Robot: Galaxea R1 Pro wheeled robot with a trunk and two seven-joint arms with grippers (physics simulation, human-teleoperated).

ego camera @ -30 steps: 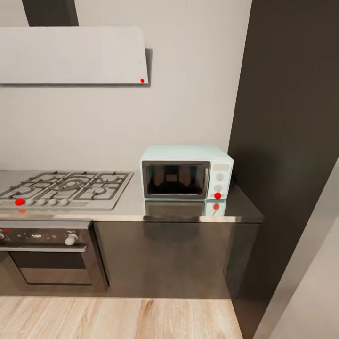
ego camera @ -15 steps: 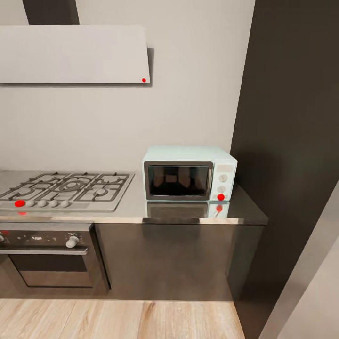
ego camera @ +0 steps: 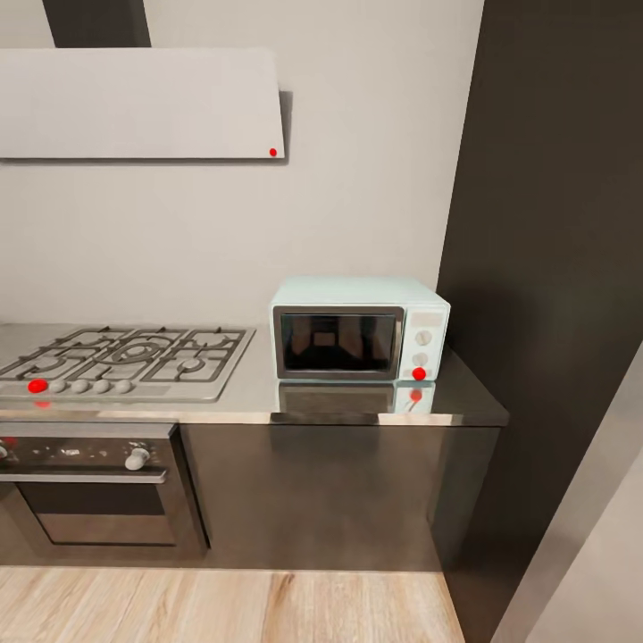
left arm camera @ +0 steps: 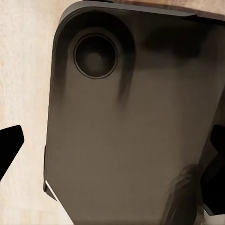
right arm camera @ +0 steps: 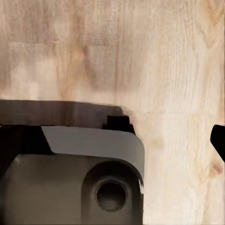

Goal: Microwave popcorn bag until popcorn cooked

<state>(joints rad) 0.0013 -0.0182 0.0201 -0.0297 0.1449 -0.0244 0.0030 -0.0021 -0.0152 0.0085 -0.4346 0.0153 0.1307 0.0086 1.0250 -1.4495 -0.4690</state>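
Observation:
The pale mint-blue microwave stands on the grey countertop against the wall, its dark glass door shut and a red light low on its white panel. The popcorn bag is out of view. In the left wrist view my left gripper hangs open over my own dark base, one black fingertip at each side edge of the picture. In the right wrist view my right gripper points down at the wood floor, with one black fingertip at the picture's edge, spread wide.
A steel gas hob lies left of the microwave, with a black oven under it and a grey hood above. A tall dark cabinet closes the counter's right end. Light wood floor lies between me and the cabinets.
The head view shifted a little between one second and half a second ago, so the camera moved. Since then the picture holds still and nothing has moved.

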